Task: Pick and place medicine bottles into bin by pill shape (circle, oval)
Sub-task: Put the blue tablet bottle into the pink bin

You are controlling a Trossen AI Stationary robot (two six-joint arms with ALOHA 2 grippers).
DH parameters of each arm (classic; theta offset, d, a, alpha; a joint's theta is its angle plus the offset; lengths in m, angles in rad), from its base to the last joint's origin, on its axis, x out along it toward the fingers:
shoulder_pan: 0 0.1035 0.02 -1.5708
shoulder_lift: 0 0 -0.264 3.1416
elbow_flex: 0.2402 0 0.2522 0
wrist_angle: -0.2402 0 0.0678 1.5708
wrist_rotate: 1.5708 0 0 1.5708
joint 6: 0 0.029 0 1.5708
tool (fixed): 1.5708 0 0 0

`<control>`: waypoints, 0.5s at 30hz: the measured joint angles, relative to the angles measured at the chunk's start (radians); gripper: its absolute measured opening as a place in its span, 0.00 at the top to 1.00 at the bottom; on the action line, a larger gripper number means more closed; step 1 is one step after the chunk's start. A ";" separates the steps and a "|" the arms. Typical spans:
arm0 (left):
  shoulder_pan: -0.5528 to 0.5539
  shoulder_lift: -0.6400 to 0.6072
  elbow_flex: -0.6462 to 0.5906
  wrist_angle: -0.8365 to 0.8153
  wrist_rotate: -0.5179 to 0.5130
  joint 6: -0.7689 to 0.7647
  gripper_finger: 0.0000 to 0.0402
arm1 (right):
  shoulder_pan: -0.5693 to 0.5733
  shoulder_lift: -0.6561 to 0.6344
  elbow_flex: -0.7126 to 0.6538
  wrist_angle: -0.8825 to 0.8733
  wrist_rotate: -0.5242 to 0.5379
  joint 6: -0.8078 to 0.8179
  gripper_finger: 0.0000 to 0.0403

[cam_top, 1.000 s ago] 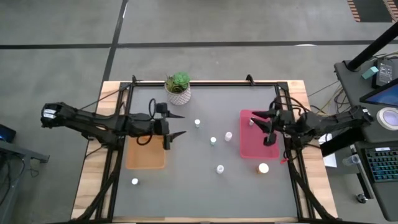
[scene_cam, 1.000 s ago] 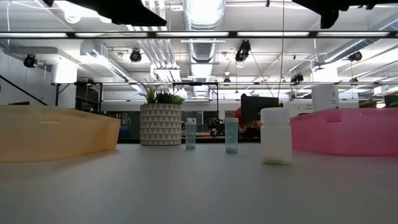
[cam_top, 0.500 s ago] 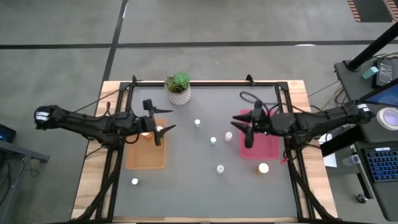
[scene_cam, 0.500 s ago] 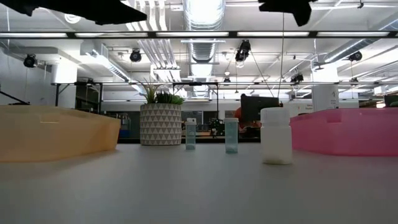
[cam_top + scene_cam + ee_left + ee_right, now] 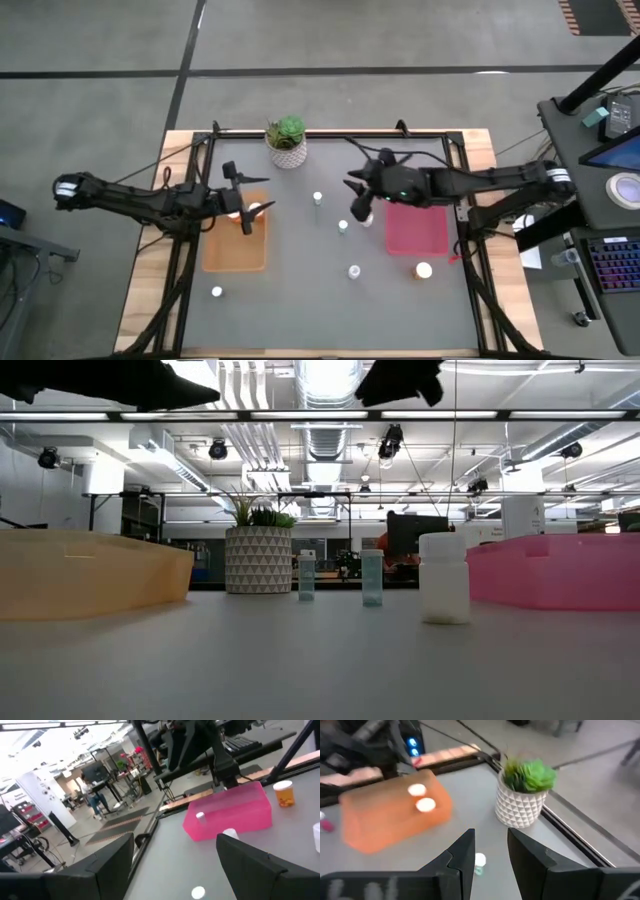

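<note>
Several small white-capped medicine bottles stand upright on the grey table: one point(image 5: 317, 198), one point(image 5: 343, 226), one point(image 5: 367, 217), one point(image 5: 354, 271), an orange one point(image 5: 423, 270) and one point(image 5: 217, 292). Two white caps point(image 5: 417, 790) show in the orange bin point(image 5: 234, 250). One cap point(image 5: 200, 816) shows in the pink bin point(image 5: 416, 230). My left gripper point(image 5: 250, 190) is open and empty above the orange bin. My right gripper point(image 5: 352, 198) is open and empty above the table's middle, beside the bottle next to the pink bin. A bottle point(image 5: 480, 860) shows ahead between its fingers.
A potted green plant point(image 5: 287, 141) in a white patterned pot stands at the far edge. In the low view three bottles point(image 5: 444, 577) stand between the orange bin point(image 5: 90, 570) and the pink bin point(image 5: 560, 570). Bare grey table lies toward the near edge.
My right gripper has gone from above the pink bin toward the table's left, out over the bottles in the middle. My left gripper has drawn back toward the table's left edge, over the orange bin. No bottle on the table has moved.
</note>
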 joint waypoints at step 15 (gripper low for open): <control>0.000 -0.054 -0.011 -0.004 -0.001 0.001 0.33 | -0.210 0.353 0.239 -0.113 -0.351 -0.225 0.74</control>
